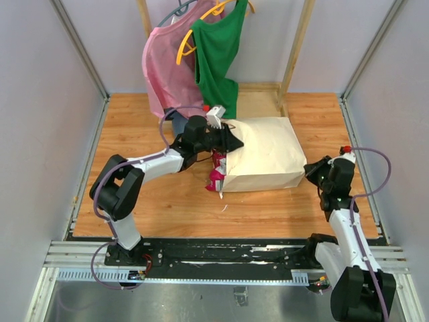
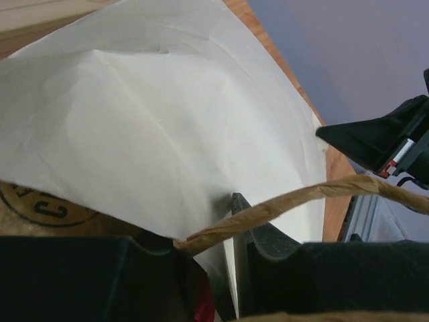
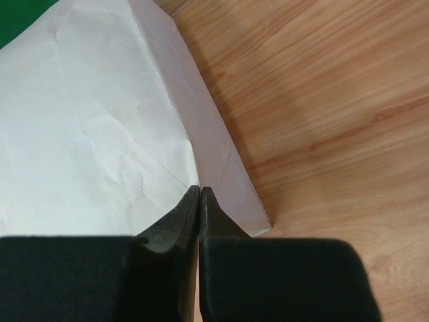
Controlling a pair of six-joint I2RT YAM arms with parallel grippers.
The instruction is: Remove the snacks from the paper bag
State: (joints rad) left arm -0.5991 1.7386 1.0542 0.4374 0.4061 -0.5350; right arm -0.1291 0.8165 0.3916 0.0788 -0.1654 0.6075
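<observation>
The paper bag [image 1: 265, 151] mouth at centre is blocked by the left gripper [image 1: 236, 142]; the lower-left table [image 1: 161, 211] is found free.

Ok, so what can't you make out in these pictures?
Snacks: the top view shows only red-pink packets at the mouth; walls of the paper bag hide any others.
Left pincer: the left wrist view's bottom edge cuts off a red sliver between its fingers; grip unclear.
Right pincer: shut at the bag's corner; its own fingers hide whether paper is caught.

On table [image 1: 141, 204], paper bag [image 1: 265, 151] lying flat, snacks [image 1: 216, 178] at its left mouth, garments [image 1: 216, 60] hanging behind
</observation>
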